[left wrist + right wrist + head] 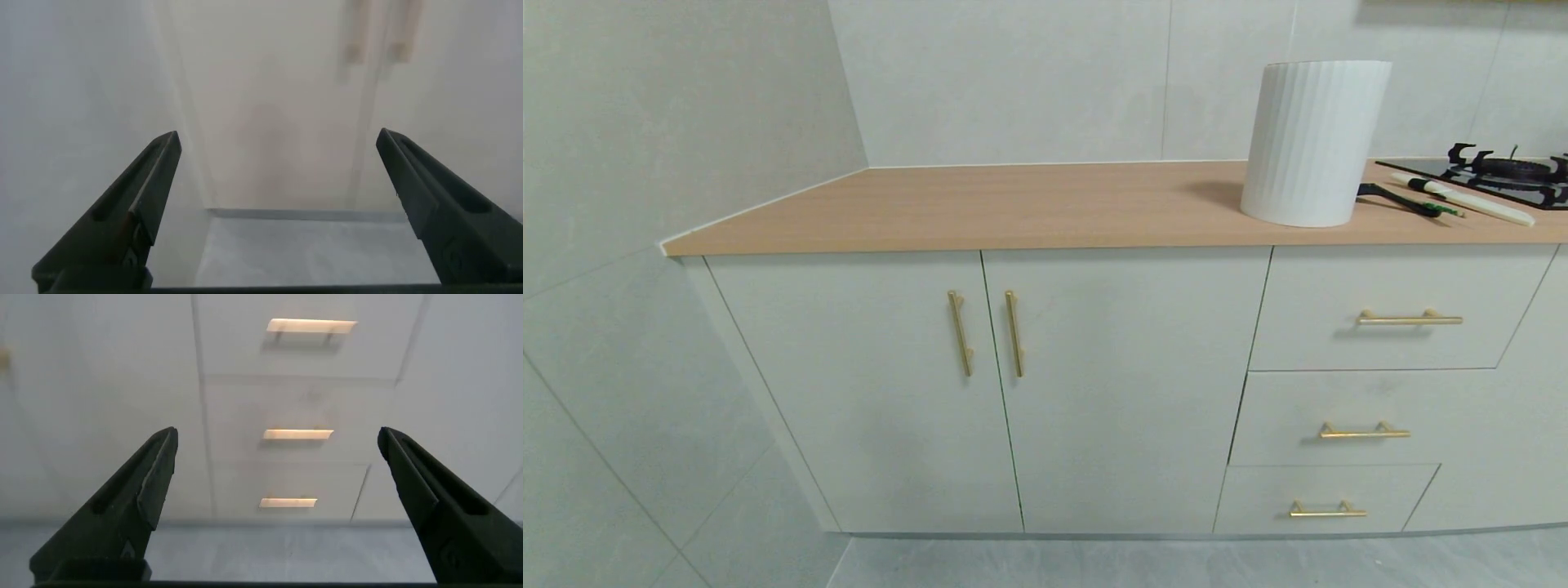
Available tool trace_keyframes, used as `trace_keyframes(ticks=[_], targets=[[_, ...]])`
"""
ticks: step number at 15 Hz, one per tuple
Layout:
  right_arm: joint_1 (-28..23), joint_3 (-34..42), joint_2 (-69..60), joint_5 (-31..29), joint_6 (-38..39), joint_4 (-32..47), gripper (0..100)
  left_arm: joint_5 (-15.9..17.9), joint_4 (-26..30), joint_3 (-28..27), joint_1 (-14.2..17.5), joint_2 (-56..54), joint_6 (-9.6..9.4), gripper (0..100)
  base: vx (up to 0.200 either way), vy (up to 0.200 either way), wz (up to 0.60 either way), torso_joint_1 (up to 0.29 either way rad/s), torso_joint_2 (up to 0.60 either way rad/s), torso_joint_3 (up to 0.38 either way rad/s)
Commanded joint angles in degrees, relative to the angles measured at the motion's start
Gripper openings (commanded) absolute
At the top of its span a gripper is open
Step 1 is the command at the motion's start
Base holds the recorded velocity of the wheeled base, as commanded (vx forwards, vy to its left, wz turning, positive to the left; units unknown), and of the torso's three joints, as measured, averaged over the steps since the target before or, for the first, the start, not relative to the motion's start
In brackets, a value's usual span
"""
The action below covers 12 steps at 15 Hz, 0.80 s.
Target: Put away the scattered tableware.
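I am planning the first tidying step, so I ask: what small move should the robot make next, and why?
Probably raise the right gripper toward the counter. Both grippers are open and empty: the right faces the drawers, the left gripper the doors. The utensils lie on the counter's right end, beside the white ribbed container, so the right arm seems nearer.

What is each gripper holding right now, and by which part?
Nothing is held. The left gripper is open and empty, in front of a cabinet door; the right gripper is open and empty, in front of the drawers.
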<state>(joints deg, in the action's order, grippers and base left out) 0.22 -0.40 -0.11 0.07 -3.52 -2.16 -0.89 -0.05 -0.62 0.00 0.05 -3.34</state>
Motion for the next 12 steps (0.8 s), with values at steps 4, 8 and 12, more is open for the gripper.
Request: trace_keyframes(ticks=[4,8,12], targets=[[-0.04,0.40,0.11,1.51,2.56,1.98,100,1.68,0.40,0.62,0.00,0.04,1.06,100,0.000,0.000,0.00,0.000,0.00,0.000],[-0.04,0.40,0.11,1.68,2.47,1.98,100,1.59,0.40,0.62,0.00,0.04,2.81,100,0.000,0.000,0.00,0.000,0.00,0.000],[-0.04,0.40,0.11,1.60,3.08,1.98,100,1.59,0.40,0.53,0.00,0.04,2.72,100,0.000,0.000,0.00,0.000,0.00,0.000]])
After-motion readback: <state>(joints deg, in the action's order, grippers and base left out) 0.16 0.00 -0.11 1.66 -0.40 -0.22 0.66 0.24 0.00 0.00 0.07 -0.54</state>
